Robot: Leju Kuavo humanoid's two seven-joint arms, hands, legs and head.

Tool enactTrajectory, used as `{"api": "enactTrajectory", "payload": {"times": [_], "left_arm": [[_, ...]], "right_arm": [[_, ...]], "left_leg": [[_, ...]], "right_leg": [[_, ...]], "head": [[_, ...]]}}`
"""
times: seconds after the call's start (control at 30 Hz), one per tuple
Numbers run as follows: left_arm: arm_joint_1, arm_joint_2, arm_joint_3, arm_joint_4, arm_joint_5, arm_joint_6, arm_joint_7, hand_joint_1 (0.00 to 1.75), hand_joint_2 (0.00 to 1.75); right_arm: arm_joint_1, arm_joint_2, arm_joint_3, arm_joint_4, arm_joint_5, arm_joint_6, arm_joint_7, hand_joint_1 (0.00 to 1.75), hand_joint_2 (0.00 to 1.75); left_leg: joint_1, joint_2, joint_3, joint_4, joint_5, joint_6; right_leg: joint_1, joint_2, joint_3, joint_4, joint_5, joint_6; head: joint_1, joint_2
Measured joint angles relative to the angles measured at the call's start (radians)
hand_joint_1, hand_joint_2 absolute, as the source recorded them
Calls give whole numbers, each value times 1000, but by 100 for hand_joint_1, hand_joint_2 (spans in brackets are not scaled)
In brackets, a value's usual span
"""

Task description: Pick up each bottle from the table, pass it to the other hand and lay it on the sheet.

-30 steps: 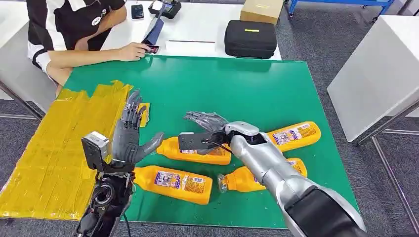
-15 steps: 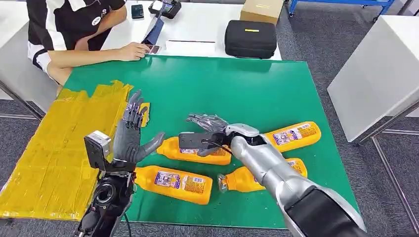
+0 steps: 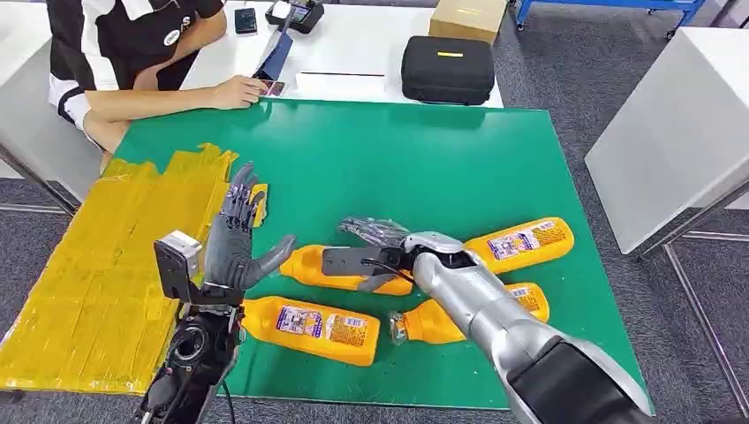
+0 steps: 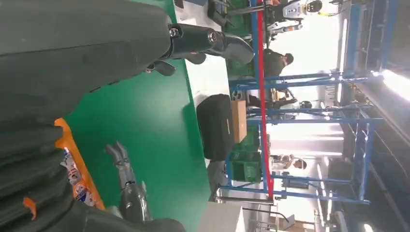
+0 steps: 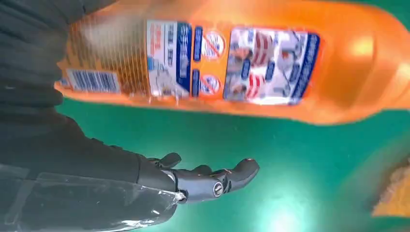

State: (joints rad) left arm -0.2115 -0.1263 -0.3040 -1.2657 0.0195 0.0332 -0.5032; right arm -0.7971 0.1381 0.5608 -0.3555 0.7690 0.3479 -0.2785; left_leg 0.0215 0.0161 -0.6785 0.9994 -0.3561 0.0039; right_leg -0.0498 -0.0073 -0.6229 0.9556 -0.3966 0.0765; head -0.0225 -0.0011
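Observation:
Several orange bottles lie on the green table (image 3: pixel 424 150). One bottle (image 3: pixel 307 265) lies under my right hand (image 3: pixel 387 252), which hovers over its body with fingers spread and grips nothing. In the right wrist view that bottle's label (image 5: pixel 232 63) is close beside my spread fingers (image 5: pixel 212 180). A second bottle (image 3: pixel 309 325) lies near the front edge, a third (image 3: pixel 525 240) to the right, and another (image 3: pixel 442 322) lies below my right forearm. My left hand (image 3: pixel 234 243) stands raised and open, fingers up, between the yellow sheet (image 3: pixel 97 265) and the bottles.
A person sits at the far left with a forearm (image 3: pixel 159 99) on the white table behind. A black case (image 3: pixel 448 69) and a cardboard box (image 3: pixel 466 16) stand there too. Another white table (image 3: pixel 671 124) is at the right.
My right hand has sunk a little lower over the bottle and shifted slightly right. My left hand has drifted slightly right, still open.

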Motion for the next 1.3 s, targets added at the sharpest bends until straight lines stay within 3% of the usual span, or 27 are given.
{"api": "enactTrajectory", "payload": {"times": [0.53,0.77,1.17,1.27,1.3], "left_arm": [[-1,0,1,3,0,0,2,0,175],[2,0,6,-1,0,0,3,0,175],[2,0,11,-2,0,-1,4,0,175],[2,0,13,-2,-2,-2,5,0,175],[3,0,13,-2,-2,-2,5,0,175]], "right_arm": [[14,8,15,25,-8,63,18,0,175],[17,14,69,32,88,18,118,0,175],[22,19,114,40,101,11,131,2,175],[21,19,121,40,112,12,141,61,175],[21,19,126,41,119,12,148,101,175]], "left_leg": [[0,0,0,0,0,0],[0,0,0,0,0,0],[0,0,0,0,0,0],[0,0,0,0,0,0],[0,0,0,0,0,0]], "right_leg": [[0,0,0,0,0,0],[0,0,0,0,0,0],[0,0,0,0,0,0],[0,0,0,0,0,0],[0,0,0,0,0,0]], "head": [[0,0],[0,0],[0,0],[0,0],[0,0]]}}
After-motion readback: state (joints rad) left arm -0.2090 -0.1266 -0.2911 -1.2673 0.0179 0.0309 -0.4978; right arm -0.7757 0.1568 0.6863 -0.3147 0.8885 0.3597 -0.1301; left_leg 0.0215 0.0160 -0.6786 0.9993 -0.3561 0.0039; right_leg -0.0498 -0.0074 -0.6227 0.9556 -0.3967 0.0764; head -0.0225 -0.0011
